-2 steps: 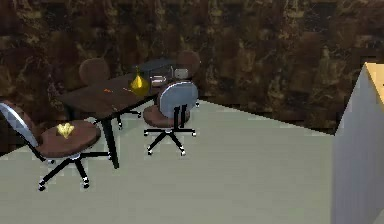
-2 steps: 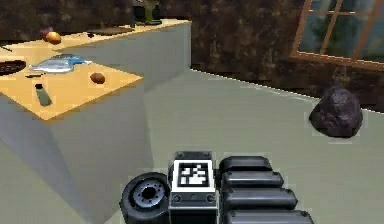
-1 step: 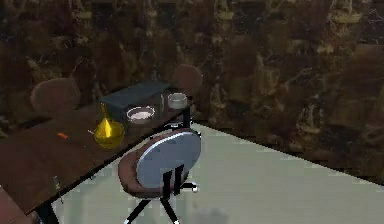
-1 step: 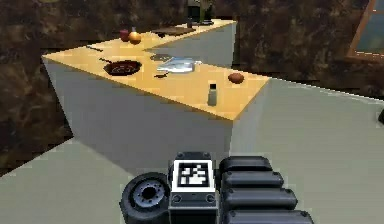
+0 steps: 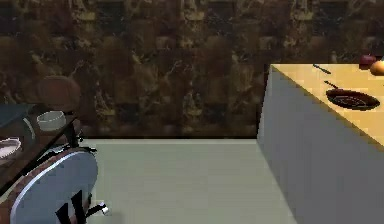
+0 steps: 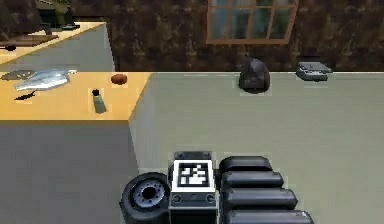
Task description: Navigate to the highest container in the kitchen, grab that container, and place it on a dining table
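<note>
Ahead we see a pan (image 5: 355, 99) and a bowl (image 5: 50, 120) on a table (image 5: 12, 126). Sideways, a worktop (image 6: 60, 105) lies beyond and left of the pincer (image 6: 148, 195). We cannot tell the pincer's opening, its load, or which thing is the container.

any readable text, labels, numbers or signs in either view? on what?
No text can be read in either view.
White square on the arm: black marks forming a pattern, not letters or digits.
Grey object by the far wall: any print on it is too small to read.
Small things on the counter: no label legible.
</note>
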Available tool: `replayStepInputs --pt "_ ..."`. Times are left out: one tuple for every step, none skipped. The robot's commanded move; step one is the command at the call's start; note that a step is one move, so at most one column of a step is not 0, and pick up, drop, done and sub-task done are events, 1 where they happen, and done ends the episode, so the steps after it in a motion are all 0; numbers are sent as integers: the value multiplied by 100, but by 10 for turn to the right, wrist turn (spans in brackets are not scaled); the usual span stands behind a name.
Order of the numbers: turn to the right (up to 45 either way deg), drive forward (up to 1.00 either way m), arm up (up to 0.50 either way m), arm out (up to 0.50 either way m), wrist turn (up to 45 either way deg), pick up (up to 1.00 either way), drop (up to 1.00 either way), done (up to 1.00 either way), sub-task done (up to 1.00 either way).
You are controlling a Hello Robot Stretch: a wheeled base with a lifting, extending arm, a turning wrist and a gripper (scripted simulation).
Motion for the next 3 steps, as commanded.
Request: replayStepInputs --pt "0 100 0 0 0 0 0 0 0" --pt "90 0 0 0 0 0 0 0 0" --pt "0 5 0 0 0 0 0 0 0"
